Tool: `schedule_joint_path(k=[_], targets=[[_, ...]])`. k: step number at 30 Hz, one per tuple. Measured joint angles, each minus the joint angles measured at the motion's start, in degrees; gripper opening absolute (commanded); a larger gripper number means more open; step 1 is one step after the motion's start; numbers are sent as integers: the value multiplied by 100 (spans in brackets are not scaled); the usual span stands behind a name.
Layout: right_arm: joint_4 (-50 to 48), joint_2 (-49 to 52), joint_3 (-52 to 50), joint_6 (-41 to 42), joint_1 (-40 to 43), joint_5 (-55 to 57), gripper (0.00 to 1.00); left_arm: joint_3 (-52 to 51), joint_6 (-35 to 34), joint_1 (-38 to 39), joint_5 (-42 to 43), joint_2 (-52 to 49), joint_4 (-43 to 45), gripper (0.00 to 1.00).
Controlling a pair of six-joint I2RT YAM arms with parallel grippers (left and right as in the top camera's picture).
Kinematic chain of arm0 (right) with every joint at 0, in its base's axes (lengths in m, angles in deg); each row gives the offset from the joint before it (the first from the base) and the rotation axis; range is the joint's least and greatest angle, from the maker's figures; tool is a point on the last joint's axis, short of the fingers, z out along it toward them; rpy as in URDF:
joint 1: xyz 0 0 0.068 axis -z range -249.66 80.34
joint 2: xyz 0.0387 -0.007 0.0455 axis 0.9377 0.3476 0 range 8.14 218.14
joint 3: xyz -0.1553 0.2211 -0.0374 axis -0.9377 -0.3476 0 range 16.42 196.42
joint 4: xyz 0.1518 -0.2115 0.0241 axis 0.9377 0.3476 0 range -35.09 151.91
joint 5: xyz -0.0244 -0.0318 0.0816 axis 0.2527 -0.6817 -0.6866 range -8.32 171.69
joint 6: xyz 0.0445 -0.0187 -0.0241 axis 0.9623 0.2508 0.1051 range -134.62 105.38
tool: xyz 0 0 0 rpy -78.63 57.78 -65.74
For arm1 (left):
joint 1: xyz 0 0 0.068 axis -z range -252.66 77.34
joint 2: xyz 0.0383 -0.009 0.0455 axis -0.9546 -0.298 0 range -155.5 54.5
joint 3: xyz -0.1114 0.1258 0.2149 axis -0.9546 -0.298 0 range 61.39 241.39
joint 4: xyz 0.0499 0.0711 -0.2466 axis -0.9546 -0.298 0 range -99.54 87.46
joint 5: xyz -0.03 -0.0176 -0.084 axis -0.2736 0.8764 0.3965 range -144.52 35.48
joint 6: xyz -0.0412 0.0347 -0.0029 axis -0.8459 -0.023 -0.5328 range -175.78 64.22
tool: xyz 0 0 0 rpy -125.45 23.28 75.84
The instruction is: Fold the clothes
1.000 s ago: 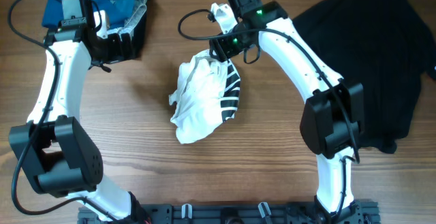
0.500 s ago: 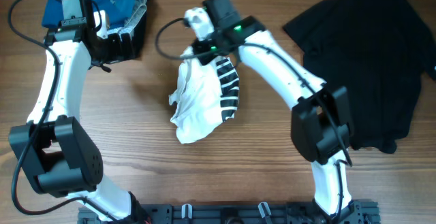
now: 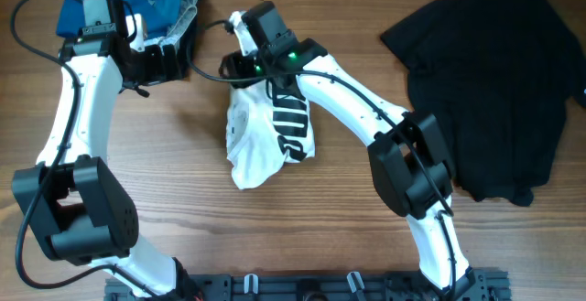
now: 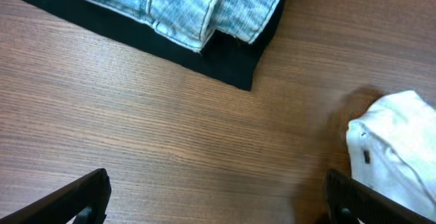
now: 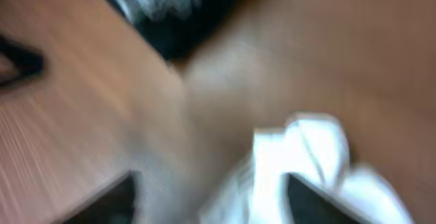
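Note:
The white T-shirt with black stripes (image 3: 265,136) lies crumpled at the table's middle. My right gripper (image 3: 244,69) hangs over its top left edge. In the blurred right wrist view the gripper (image 5: 208,200) has its jaws apart, with white fabric (image 5: 300,156) against the right finger and bare wood by the left one. My left gripper (image 3: 165,60) is open and empty over bare wood (image 4: 218,200), with the white shirt's edge (image 4: 395,149) at its right. The black garment (image 3: 494,81) lies spread at the right.
A pile of blue clothes on a black cloth (image 3: 137,4) sits at the back left, close to my left gripper. In the left wrist view it shows as light denim (image 4: 204,6) over a black edge. The table is brown wood (image 3: 165,173).
My right arm has swept left across the top of the white shirt. The shirt's top has shifted left and the stripes now lie nearer its middle. The left arm has not moved.

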Motion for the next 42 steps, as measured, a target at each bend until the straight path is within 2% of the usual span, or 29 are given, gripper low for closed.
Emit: schedule_joint_path(k=[4,9,11,12,13,14,19,23,28,29,30,31,34,36,37,42], targets=[[1379,-326,197,-136,195,144,100,0,2,0,92,0,-37,99],[2870,-1502,481,-234,798,352,98,0,17,63,564,0,-101,100],[3082,-1565,332,-459,844,352,66,0,17,184,647,0,-111,100],[2981,-1558,85,-610,811,328,34,0,17,243,680,0,-118,100],[2804,-1550,-254,-745,765,310,11,0,17,295,710,0,-118,100],[2721,-1534,-514,-796,730,299,4,0,17,317,730,0,-120,100],[1919,-1484,-1611,-846,669,247,4,0,17,326,730,0,-120,100],[483,-1478,-2734,-841,671,223,4,0,17,326,732,0,-120,100],[-284,-1497,-3351,-798,811,52,4,0,17,326,772,0,-120,100],[-302,-1499,-3377,-796,844,11,7,0,17,326,785,0,-122,100],[-310,-1497,-3399,-791,896,-42,27,0,17,326,811,0,-120,100],[-308,-1497,-3418,-796,931,-85,38,-2,17,326,822,0,-122,100],[-20,-1493,-3362,-874,1071,-181,63,-22,17,326,861,0,-125,100],[428,-1491,-3060,-901,1187,-275,90,-33,17,326,870,-2,-144,100],[634,-1499,-2796,-942,1198,-315,99,-35,17,326,905,-2,-160,100],[1447,-2186,-1646,-1169,1198,-385,100,-55,396,326,1624,-4,-704,100]])
